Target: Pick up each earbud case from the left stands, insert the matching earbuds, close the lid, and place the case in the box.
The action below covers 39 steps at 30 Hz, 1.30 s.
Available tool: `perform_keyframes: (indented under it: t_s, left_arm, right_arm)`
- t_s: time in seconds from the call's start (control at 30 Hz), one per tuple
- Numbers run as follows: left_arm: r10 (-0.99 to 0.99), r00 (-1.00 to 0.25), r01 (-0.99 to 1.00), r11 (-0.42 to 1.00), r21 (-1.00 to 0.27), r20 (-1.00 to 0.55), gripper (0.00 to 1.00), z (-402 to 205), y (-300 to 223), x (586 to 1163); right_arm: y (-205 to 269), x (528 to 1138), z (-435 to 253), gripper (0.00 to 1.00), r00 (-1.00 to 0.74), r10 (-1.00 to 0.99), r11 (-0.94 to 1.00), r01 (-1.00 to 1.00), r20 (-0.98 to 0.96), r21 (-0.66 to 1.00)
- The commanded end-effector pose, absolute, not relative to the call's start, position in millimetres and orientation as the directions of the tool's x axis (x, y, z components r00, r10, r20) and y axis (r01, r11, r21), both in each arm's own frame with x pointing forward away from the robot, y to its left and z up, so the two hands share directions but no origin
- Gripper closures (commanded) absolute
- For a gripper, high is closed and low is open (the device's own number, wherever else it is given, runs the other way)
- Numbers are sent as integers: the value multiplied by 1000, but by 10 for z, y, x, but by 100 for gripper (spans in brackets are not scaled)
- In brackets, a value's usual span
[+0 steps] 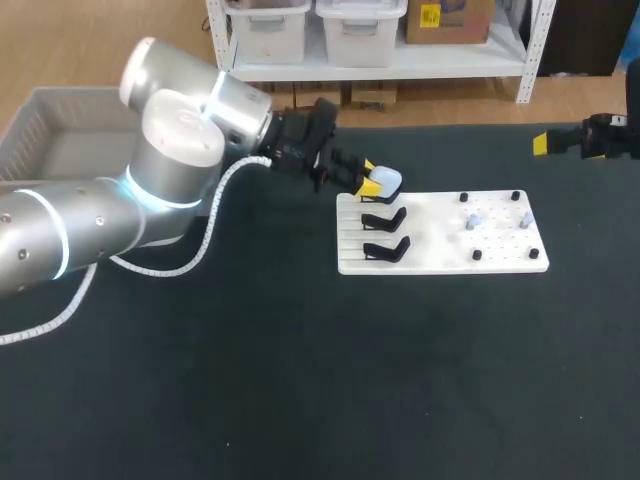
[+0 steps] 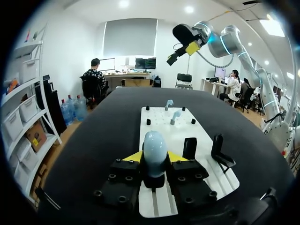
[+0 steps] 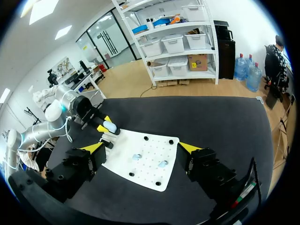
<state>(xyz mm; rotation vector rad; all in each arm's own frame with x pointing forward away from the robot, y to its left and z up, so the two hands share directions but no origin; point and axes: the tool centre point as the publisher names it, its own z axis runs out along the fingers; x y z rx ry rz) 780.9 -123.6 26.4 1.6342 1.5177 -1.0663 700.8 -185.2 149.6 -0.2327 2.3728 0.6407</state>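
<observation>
Head view: L gripper [image 1: 372, 182] is over the far-left corner of the board [image 1: 440, 240], clenched on the case [image 1: 388, 181]. The case is pale and rounded, with a yellow tip on each side of it. L wrist view agrees: case [image 2: 154, 149] stands upright between the fingers [image 2: 133, 157], both pressing on it. Can't tell whether it's resting on a stand underneath.

Two black stands [image 1: 385, 217] sit on the board's left strip, nearer than the case, one after the other. Two pale earbuds [image 1: 474, 220] stand on the board's right half among small black pegs [image 1: 463, 197], well apart from the case.

R gripper [image 3: 141, 149] hangs by the table's far-right edge, well apart from the board, jaws released wide. R wrist view looks down over the board [image 3: 150, 180], with the earbuds [image 3: 136, 157] ahead of its fingers and the L gripper [image 3: 101, 123] w/ the case [image 3: 111, 126] beyond, at the board's corner.

Grey box [image 1: 25, 130] is at far left, well apart from the board.
</observation>
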Motion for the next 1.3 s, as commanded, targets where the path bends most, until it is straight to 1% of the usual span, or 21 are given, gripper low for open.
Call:
perform_keyframes:
  t_s: [0.03, 0.17, 0.27, 0.47, 0.73, 1.3]
  left_arm:
    - [439, 13, 997, -72, -21, -899, 100, 418, -1128, 7637]
    - [410, 34, 999, -49, 15, -912, 100, 609, -1032, 7584]
    - [350, 27, 999, -30, 18, -936, 100, 785, -963, 7536]
    - [217, 25, 1000, -22, 21, -976, 100, 1106, -968, 7362]
    - [116, 42, 999, -19, 41, -992, 100, 1385, -969, 7167]
    - [84, -30, 997, 79, -24, -996, 100, 1405, -855, 6976]
  right_arm:
    - [-1855, 7006, 1496, 0, -766, 0, 864, -324, -643, 386]
    - [-1855, 7006, 1496, 0, -766, 0, 864, -324, -643, 386]
    - [-1855, 7006, 1496, 0, -766, 0, 864, -324, -643, 386]
    - [-1855, 7006, 1496, 0, -766, 0, 864, -324, -643, 386]
    - [-1855, 7006, 1496, 0, -766, 0, 864, -324, -643, 386]
    - [-1855, 7006, 1496, 0, -766, 0, 864, -324, -643, 386]
